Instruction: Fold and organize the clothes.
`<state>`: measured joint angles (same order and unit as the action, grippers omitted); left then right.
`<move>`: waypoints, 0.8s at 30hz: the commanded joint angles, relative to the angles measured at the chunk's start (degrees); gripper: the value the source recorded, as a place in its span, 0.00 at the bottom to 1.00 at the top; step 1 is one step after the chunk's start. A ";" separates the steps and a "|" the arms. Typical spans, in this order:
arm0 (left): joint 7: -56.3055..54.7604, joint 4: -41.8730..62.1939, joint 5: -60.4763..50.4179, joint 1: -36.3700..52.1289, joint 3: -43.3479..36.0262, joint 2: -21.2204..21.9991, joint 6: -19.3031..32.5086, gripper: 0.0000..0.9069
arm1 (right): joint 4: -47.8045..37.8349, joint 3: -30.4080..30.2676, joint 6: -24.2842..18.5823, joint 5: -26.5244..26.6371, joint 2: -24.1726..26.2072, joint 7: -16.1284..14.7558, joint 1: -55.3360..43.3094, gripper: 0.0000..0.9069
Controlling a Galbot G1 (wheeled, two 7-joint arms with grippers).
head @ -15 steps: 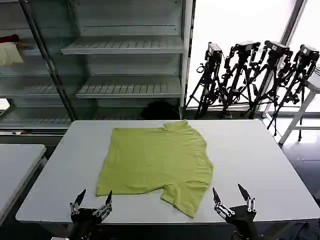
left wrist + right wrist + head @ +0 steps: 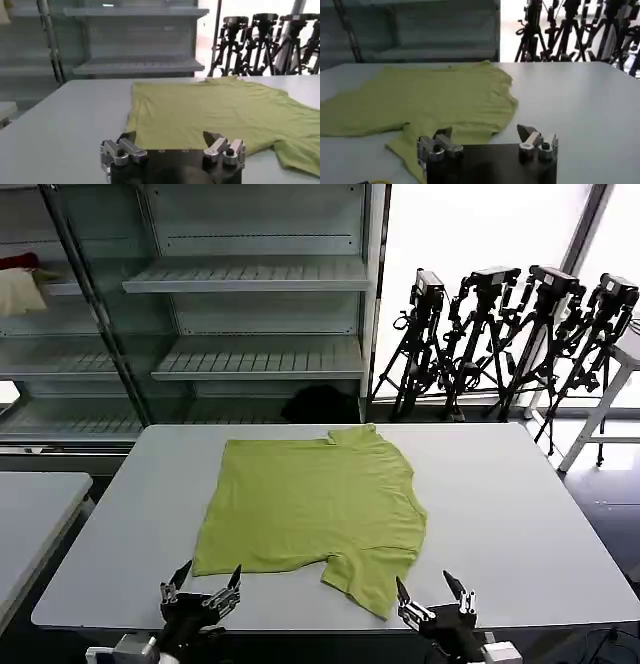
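A lime yellow-green T-shirt (image 2: 315, 509) lies flat in the middle of the white table (image 2: 500, 484), plain side up, one sleeve trailing toward the near right. My left gripper (image 2: 205, 579) hovers open at the near table edge, just in front of the shirt's near-left hem. My right gripper (image 2: 432, 589) stands open at the near edge, just right of the trailing sleeve. The left wrist view shows the shirt (image 2: 215, 110) spread beyond the open left gripper (image 2: 170, 137). The right wrist view shows the shirt (image 2: 430, 97) and its sleeve beyond the open right gripper (image 2: 485, 131).
Grey metal shelving (image 2: 250, 284) stands behind the table, with a cream-and-red cloth (image 2: 20, 284) on a far-left shelf. Several black tripods (image 2: 500, 334) stand at the back right. A second table (image 2: 30, 514) borders the left side.
Both grippers have moved: the left one a little right and nearer the shirt's hem, the right one left toward the trailing sleeve. The shirt has not moved.
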<state>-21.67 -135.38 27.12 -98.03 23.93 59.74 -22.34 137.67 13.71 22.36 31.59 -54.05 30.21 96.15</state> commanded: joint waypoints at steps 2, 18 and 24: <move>0.31 1.68 3.30 3.24 -0.49 -0.01 -3.42 1.00 | 0.26 -4.68 10.73 3.28 -1.74 2.65 -3.35 1.00; 1.36 10.67 7.72 6.79 1.10 0.04 -2.34 1.00 | -1.06 -7.08 10.75 2.48 -2.67 2.38 -5.18 1.00; 1.55 14.09 8.10 7.22 2.23 -0.31 -1.41 1.00 | -1.04 -7.01 10.73 2.54 -2.90 2.17 -5.70 1.00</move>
<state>-20.46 -127.03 33.65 -91.99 25.26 59.73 -24.18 136.63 7.40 31.94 33.84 -56.70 32.36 91.16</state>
